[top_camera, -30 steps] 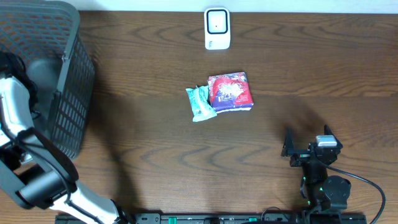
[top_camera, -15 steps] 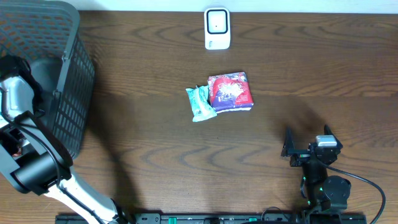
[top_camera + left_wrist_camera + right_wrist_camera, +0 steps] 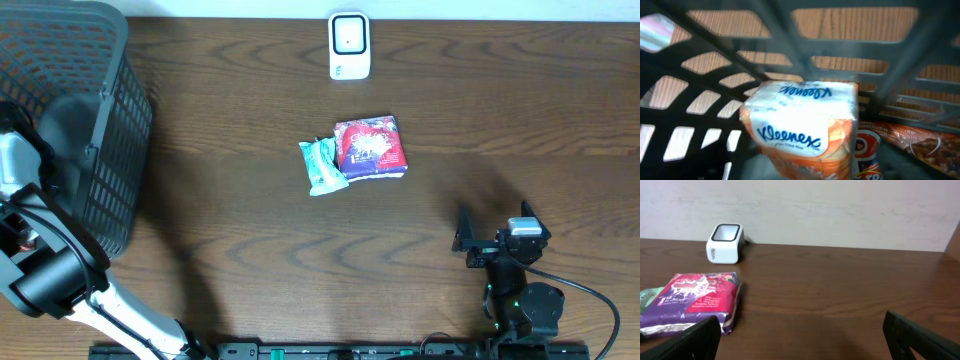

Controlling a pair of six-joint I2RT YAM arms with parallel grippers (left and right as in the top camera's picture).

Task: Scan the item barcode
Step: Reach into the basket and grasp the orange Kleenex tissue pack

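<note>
My left arm (image 3: pixel 15 165) reaches down into the dark mesh basket (image 3: pixel 112 130) at the table's left end. Its fingers show in no view. The left wrist view is filled by an orange-and-white Kleenex tissue pack (image 3: pixel 805 125), very close to the camera; whether it is gripped is unclear. The white barcode scanner (image 3: pixel 349 45) (image 3: pixel 726 243) stands at the far middle edge. A red-purple packet (image 3: pixel 371 147) (image 3: pixel 697 300) and a green packet (image 3: pixel 322 165) lie side by side mid-table. My right gripper (image 3: pixel 493 214) (image 3: pixel 802 342) rests open and empty near the front right.
Inside the basket, an orange-brown snack bag (image 3: pixel 920 145) and a red-and-white wrapper (image 3: pixel 867 155) lie right of the tissue pack. The basket's mesh wall (image 3: pixel 850 60) rises just behind it. A pale wall backs the table's far edge.
My left arm has shifted toward the table's front edge inside the basket. The right arm and the items on the table have not moved.
</note>
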